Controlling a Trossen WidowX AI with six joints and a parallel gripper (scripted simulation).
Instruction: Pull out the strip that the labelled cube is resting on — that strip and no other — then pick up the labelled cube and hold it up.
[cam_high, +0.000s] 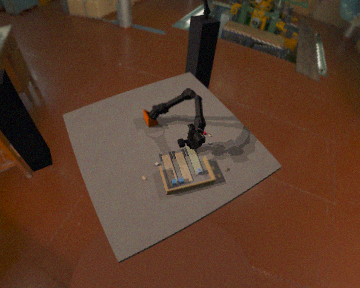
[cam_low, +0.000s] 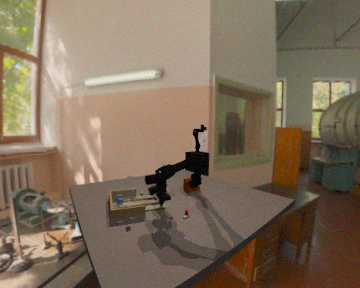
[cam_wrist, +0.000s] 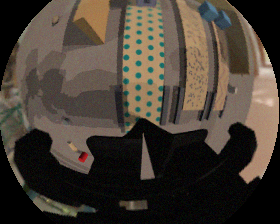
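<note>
My gripper (cam_high: 189, 146) (cam_low: 162, 204) (cam_wrist: 142, 121) is shut on the near end of the strip with teal dots (cam_high: 194, 159) (cam_wrist: 143, 75). This strip sticks out towards the arm farther than the speckled strip (cam_high: 183, 166) (cam_wrist: 195, 75) and the outer strip (cam_high: 169, 165) (cam_wrist: 220, 90). A pale grey-blue cube (cam_high: 199, 171) (cam_wrist: 146, 2) sits on the dotted strip's far part; its label is not readable. Two blue cubes (cam_high: 175, 181) (cam_wrist: 207, 11) stand side by side at the far ends of the other strips. The strip end between my fingertips is mostly hidden.
A wooden tray wall (cam_high: 192, 188) (cam_low: 127, 213) (cam_wrist: 86, 30) surrounds the strips, which lie between dark guide rails (cam_wrist: 177, 105). A small red object (cam_low: 186, 212) (cam_wrist: 83, 157) lies on the table beside the arm. Small pale bits (cam_high: 144, 178) lie outside the tray.
</note>
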